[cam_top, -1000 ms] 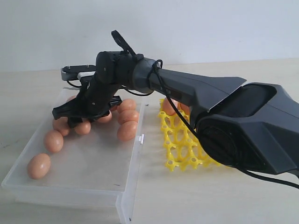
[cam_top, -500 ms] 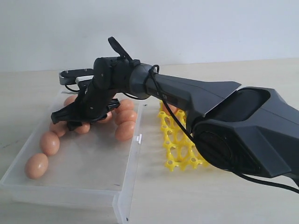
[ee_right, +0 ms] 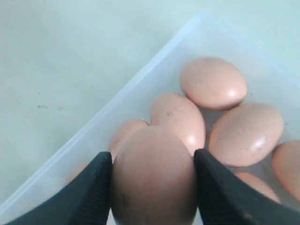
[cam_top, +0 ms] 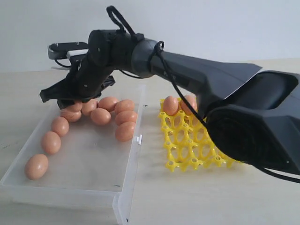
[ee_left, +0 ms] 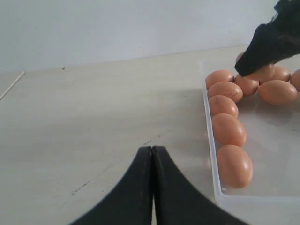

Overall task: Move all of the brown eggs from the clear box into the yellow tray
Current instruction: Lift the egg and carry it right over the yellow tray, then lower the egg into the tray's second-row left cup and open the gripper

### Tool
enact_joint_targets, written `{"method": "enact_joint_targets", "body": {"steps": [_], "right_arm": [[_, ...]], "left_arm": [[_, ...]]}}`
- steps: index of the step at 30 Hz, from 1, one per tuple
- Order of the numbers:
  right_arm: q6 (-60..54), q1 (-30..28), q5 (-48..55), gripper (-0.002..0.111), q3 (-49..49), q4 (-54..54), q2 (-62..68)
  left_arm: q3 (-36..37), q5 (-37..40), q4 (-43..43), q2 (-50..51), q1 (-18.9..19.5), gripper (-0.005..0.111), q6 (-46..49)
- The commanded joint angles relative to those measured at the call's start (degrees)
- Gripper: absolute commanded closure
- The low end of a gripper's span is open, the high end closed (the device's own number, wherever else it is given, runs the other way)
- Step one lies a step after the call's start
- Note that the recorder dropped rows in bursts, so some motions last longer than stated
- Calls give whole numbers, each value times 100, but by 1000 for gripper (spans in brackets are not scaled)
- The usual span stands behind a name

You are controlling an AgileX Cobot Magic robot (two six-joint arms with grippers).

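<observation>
Two brown eggs (cam_top: 170, 105) sit in the back cups of the yellow tray (cam_top: 187, 145). About ten more lie loose in the clear box (cam_top: 61, 194), most of them bunched at its far end and the rest in a line along its left wall.

A second ago your right end effector (cam_top: 71, 97) was down among that far cluster with its jaws a little wider. It has since closed slightly and risen clear, and now hangs above the box's far left corner. The wrist view shows why: the held egg (ee_right: 152, 178) is clamped between the two fingers (ee_right: 89, 192), one pad on each flank. It is off the box floor, with its neighbours below it. I judge the pick made and the carry across to the tray the step in hand, with free cups waiting in front of the two filled ones.

The held egg is orange-brown and matte, a smooth oval with a few faint dark specks and no crack that you can see. Your left end effector (ee_left: 152, 150) is clenched on nothing, jaws pressed together, over the bare surface (ee_left: 93, 117) beside the box.
</observation>
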Motion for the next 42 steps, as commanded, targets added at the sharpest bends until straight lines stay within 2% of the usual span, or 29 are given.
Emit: {"method": "enact_joint_targets", "body": {"steps": [1, 11, 16, 19, 26, 31, 42], "right_arm": [[-195, 3, -527, 108, 631, -68, -603], [-369, -14, -2473, 108, 3314, -148, -2380], [-358, 8, -3610, 108, 5088, -164, -3480], [-382, -28, -3876, 108, 5997, -145, -4043], [-329, -604, -4144, 108, 6998, -6, -4735], [-294, -1068, -4940, 108, 7807, 277, -4859], [-294, -1209, -5806, 108, 8113, 330, -4279]], "left_arm": [[-23, -79, -16, -32, 7, 107, -25], [-23, -79, -16, -32, 7, 107, -25], [-23, -79, -16, -32, 7, 107, -25], [-23, -79, -16, -32, 7, 107, -25], [-23, -79, -16, -32, 7, 107, -25], [-23, -79, -16, -32, 7, 107, -25], [-23, -79, -16, -32, 7, 107, -25]]}}
